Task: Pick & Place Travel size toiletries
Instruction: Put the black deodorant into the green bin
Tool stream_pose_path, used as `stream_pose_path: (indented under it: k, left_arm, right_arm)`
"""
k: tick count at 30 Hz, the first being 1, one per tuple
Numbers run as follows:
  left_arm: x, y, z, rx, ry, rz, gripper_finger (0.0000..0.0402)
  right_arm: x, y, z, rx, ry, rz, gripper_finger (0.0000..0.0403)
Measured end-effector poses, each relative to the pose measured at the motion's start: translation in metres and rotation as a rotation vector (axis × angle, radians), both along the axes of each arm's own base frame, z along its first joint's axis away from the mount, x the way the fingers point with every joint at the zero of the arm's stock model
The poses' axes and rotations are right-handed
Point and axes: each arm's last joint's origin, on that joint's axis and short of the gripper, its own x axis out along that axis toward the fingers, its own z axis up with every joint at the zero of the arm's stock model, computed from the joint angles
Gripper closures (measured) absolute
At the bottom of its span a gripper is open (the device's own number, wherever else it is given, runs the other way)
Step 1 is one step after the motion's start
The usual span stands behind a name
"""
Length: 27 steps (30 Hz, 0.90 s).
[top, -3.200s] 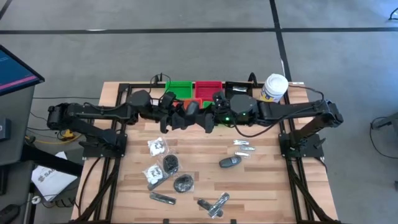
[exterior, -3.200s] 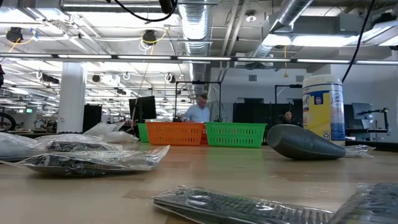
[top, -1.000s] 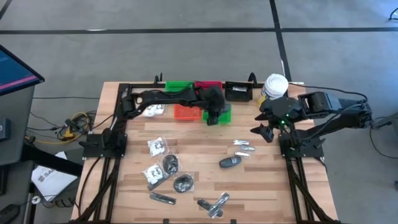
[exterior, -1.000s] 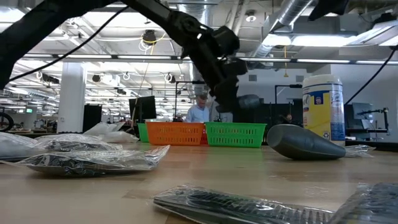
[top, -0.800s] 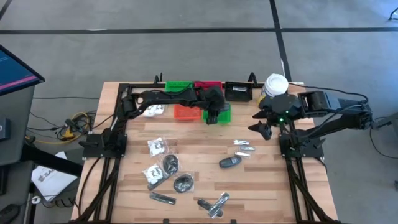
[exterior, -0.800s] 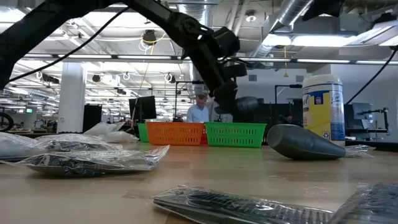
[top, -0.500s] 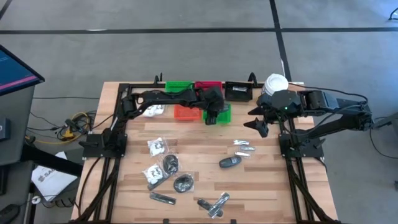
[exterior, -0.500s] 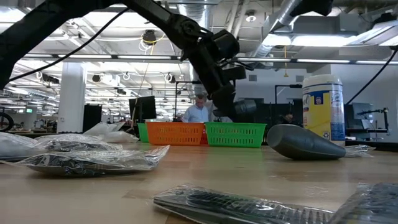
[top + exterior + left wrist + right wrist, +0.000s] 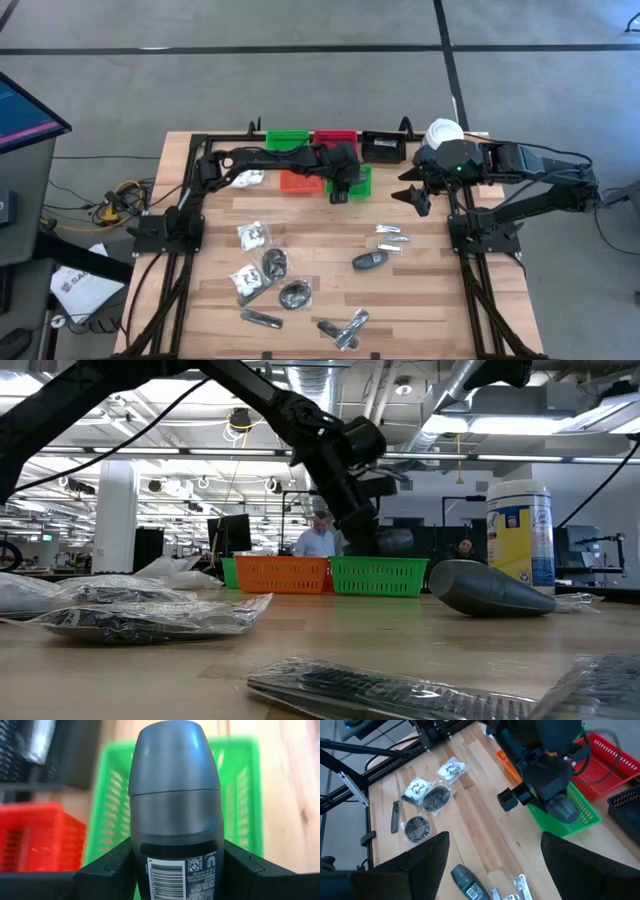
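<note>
Left wrist view: I see my left end effector point(image 9: 175, 870) pinching a dark grey deodorant stick point(image 9: 175, 795) over the green tray point(image 9: 356, 183), far side of the surface point(image 9: 320, 260). Right end effector point(image 9: 411, 197) spread, empty. Versus half a second back, left has dipped lower toward the tray.

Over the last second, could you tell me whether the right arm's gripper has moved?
Yes. In the high view the right gripper, fingers open, has shifted up and toward the table's middle, drawing level with the tall white canister beside it.
</note>
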Motion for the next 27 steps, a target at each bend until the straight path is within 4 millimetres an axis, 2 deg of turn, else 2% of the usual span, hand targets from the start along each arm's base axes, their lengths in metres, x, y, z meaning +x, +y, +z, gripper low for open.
stream_pose_path:
  k: [3,15,27]
  left_arm:
    - [0.0013,0.0001,-0.0071,0.004,0.014,0.005,0.0207]
    - [0.0031,-0.0022,-0.0083,0.010,0.009,0.001,0.0205]
    - [0.0038,-0.0042,-0.0082,0.018,0.010,0.000,0.0173]
  right_arm:
    - [-0.0001,-0.0008,0.0000,0.004,0.000,-0.001,0.0097]
    - [0.0000,-0.0012,0.0000,0.014,-0.001,0.006,0.0097]
    - [0.0000,-0.0011,0.0000,0.015,-0.001,0.005,0.0097]
